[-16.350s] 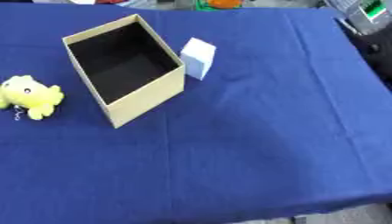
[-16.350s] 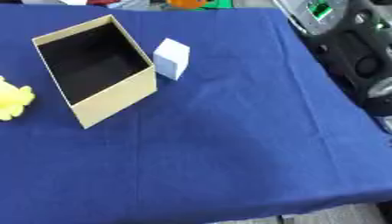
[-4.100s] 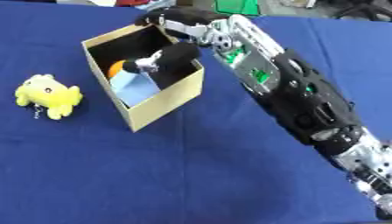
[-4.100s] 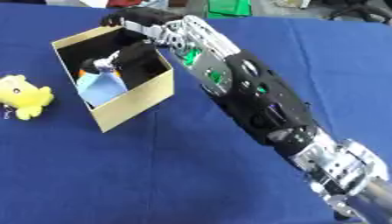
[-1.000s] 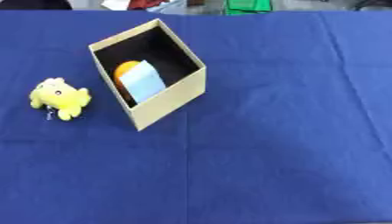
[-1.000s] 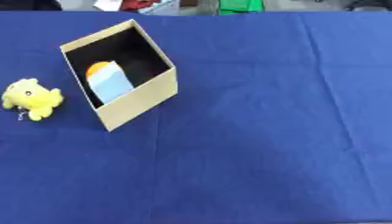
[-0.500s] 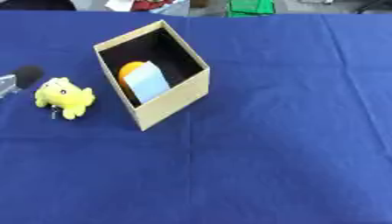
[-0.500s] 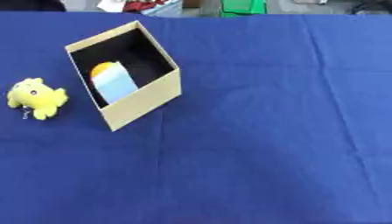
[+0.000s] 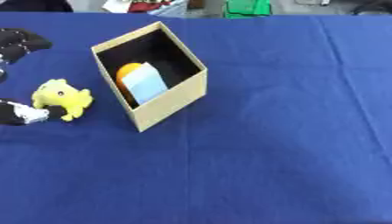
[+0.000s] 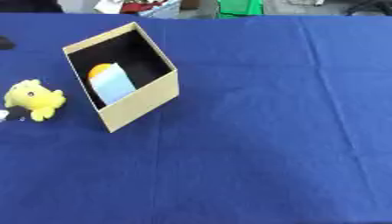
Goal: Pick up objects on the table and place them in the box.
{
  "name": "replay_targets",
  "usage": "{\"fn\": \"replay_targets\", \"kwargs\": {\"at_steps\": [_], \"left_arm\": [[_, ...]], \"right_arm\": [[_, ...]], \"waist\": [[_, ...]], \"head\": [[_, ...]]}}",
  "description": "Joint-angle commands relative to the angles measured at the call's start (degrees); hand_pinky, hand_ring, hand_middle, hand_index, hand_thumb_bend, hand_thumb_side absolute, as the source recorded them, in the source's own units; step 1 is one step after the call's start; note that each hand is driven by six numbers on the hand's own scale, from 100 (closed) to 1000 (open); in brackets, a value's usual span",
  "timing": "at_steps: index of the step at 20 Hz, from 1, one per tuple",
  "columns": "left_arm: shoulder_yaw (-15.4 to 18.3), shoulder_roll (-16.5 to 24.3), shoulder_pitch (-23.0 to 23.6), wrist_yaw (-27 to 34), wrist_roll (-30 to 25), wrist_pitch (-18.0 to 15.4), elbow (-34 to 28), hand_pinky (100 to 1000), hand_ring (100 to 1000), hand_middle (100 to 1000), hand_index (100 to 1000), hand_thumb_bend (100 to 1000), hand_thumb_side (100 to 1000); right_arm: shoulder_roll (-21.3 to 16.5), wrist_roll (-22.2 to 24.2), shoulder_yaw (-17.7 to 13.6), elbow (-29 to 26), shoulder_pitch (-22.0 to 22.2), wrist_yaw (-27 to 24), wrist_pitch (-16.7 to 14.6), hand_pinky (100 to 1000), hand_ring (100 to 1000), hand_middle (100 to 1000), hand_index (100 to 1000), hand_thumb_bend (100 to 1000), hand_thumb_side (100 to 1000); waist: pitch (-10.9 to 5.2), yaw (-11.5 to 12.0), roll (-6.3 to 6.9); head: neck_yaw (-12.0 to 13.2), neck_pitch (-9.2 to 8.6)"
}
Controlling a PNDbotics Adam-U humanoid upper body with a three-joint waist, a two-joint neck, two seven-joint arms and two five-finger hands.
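Blue tablecloth (image 9: 268,144), open box (image 9: 165,103), yellow toy (image 9: 63,98) touching left robot hand (image 9: 19,113) (finger state unclear)

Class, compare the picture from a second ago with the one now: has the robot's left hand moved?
Yes. Only the tip of the left hand was in view; now it reaches in from the left edge, right beside the yellow toy, left of the box.

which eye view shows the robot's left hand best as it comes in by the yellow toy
The left eye view. There the left hand shows at the picture's left edge, dark with a pale tip, right beside the yellow toy, with more of the arm above. The right eye view shows only slivers at the edge. Neither reveals its fingers clearly.
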Motion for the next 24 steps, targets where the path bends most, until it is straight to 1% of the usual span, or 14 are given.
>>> {"fn": "replay_targets", "kwargs": {"at_steps": [1, 5, 8, 9, 10, 13, 14, 15, 16, 17, 19, 20, 21, 24], "left_arm": [[0.53, 0.23, -1.64, -2.02, -2.76, -2.62, 2.06, 804, 872, 800, 903, 662, 802], [1.21, -0.77, -2.64, -3.32, -6.35, -6.21, 4.37, 808, 872, 801, 899, 652, 772], [1.71, -1.28, -3.25, -5.11, -8.84, -8.42, 6.38, 821, 874, 806, 901, 639, 742], [1.87, -1.43, -3.41, -5.85, -9.68, -9.00, 7.08, 828, 878, 813, 901, 604, 714], [2.06, -1.62, -3.61, -6.49, -10.55, -9.58, 7.82, 828, 878, 813, 901, 604, 714], [2.75, -2.22, -4.44, -7.29, -13.23, -11.00, 9.75, 834, 881, 823, 903, 510, 679], [3.02, -2.46, -4.80, -7.19, -14.16, -11.21, 10.18, 834, 881, 823, 903, 510, 679], [3.31, -2.77, -5.23, -7.02, -15.09, -11.22, 10.65, 835, 883, 828, 908, 444, 667], [3.54, -3.09, -5.67, -6.75, -16.08, -11.15, 11.06, 835, 883, 828, 908, 444, 667], [3.77, -3.37, -6.04, -6.45, -17.02, -10.99, 11.37, 834, 883, 833, 907, 374, 647], [4.20, -3.90, -6.72, -5.67, -18.92, -10.44, 11.82, 832, 883, 835, 906, 322, 641], [4.36, -4.11, -7.00, -5.22, -19.87, -10.10, 11.88, 832, 883, 835, 906, 317, 642], [4.51, -4.29, -7.24, -4.73, -20.83, -9.71, 11.81, 828, 882, 836, 905, 227, 648], [5.04, -5.26, -8.25, -3.25, -23.61, -8.01, 12.01, 825, 881, 838, 905, 215, 646]], "right_arm": [[-1.40, -0.16, -0.48, -0.93, -0.17, -0.62, -0.77, 849, 864, 820, 934, 100, 805], [-1.09, -0.40, -0.76, -0.93, 0.10, -0.72, -0.89, 849, 863, 819, 934, 100, 805], [-0.93, -0.50, -0.89, -0.93, 0.13, -0.77, -1.03, 849, 863, 818, 934, 100, 805], [-0.89, -0.53, -0.89, -0.93, 0.16, -0.80, -1.03, 849, 863, 818, 934, 100, 806], [-0.86, -0.54, -0.89, -0.93, 0.19, -0.82, -1.01, 849, 863, 818, 934, 100, 806], [-0.78, -0.57, -0.90, -0.93, 0.27, -0.81, -0.94, 849, 863, 818, 934, 100, 807], [-0.74, -0.58, -0.91, -0.93, 0.29, -0.81, -0.92, 849, 863, 818, 934, 100, 807], [-0.67, -0.58, -0.91, -0.93, 0.29, -0.82, -0.88, 850, 863, 818, 933, 100, 808], [-0.62, -0.58, -0.90, -0.93, 0.30, -0.83, -0.86, 850, 863, 818, 933, 100, 808], [-0.57, -0.60, -0.93, -0.93, 0.33, -0.77, -0.77, 850, 863, 818, 933, 100, 808], [-0.45, -0.70, -1.01, -0.93, 0.43, -0.74, -0.79, 850, 863, 818, 933, 100, 809], [-0.42, -0.77, -1.05, -0.93, 0.50, -0.73, -0.79, 850, 863, 818, 933, 100, 809], [-0.40, -0.81, -1.07, -0.93, 0.56, -0.71, -0.78, 850, 863, 818, 933, 100, 810], [-0.24, -0.88, -1.14, -0.93, 0.73, -0.63, -0.69, 850, 863, 818, 933, 100, 811]], "waist": [[-0.97, -0.12, -0.02], [-0.80, -0.35, -0.21], [-0.69, -0.55, -0.28], [-0.65, -0.60, -0.28], [-0.63, -0.63, -0.27], [-0.56, -0.68, -0.15], [-0.53, -0.69, -0.13], [-0.48, -0.73, -0.10], [-0.46, -0.76, -0.08], [-0.41, -0.82, -0.08], [-0.30, -0.99, -0.10], [-0.25, -1.05, -0.10], [-0.21, -1.08, -0.11], [-0.07, -1.14, -0.17]], "head": [[-1.34, -0.10], [-3.48, -0.41], [-3.65, -0.53], [-3.45, -0.55], [-3.28, -0.57], [-2.68, -0.60], [-2.54, -0.64], [-2.20, -0.73], [-1.98, -0.79], [-1.63, -0.89], [-1.21, -1.07], [-1.10, -1.14], [-1.01, -1.19], [-0.50, -1.31]]}}
